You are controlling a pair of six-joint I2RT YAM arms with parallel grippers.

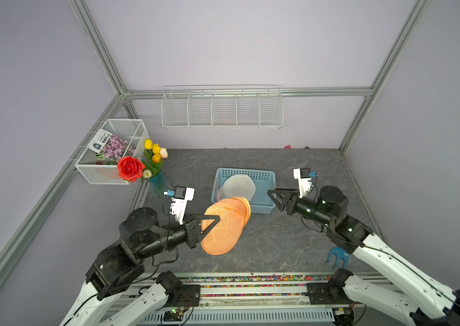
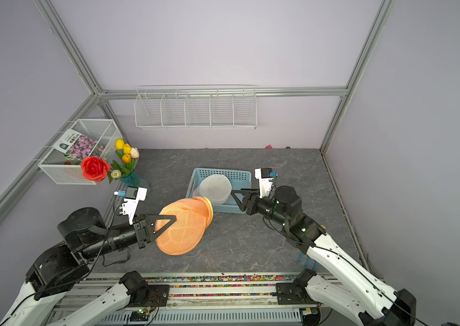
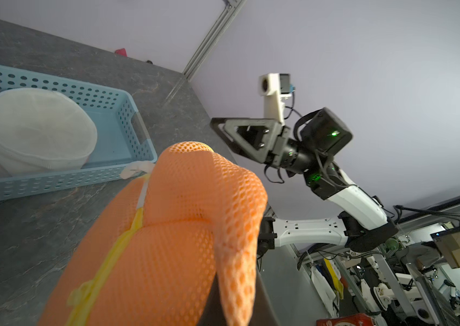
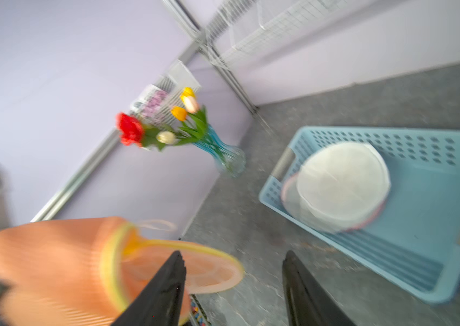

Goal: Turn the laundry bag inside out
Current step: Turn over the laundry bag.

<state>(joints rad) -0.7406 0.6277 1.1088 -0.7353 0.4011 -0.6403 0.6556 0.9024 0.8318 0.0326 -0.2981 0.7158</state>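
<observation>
The orange mesh laundry bag (image 1: 226, 225) (image 2: 183, 228) with a yellow rim hangs high above the grey table, bulging like a dome. My left gripper (image 1: 217, 218) is shut on a fold of its mesh (image 3: 237, 254), which runs between the dark fingers in the left wrist view. The bag's yellow-edged mouth (image 4: 183, 268) points toward the blue basket. To the right, my right gripper (image 1: 271, 194) (image 4: 233, 254) stands open, apart from the bag, with nothing between its fingers. It hovers near the basket's right front corner.
The blue plastic basket (image 1: 262, 206) behind the bag holds a white round mesh bag (image 1: 239, 186). A glass vase of flowers (image 1: 155, 166) and a wire basket (image 1: 110, 169) stand at the back left. A small blue hook (image 1: 337, 255) lies front right.
</observation>
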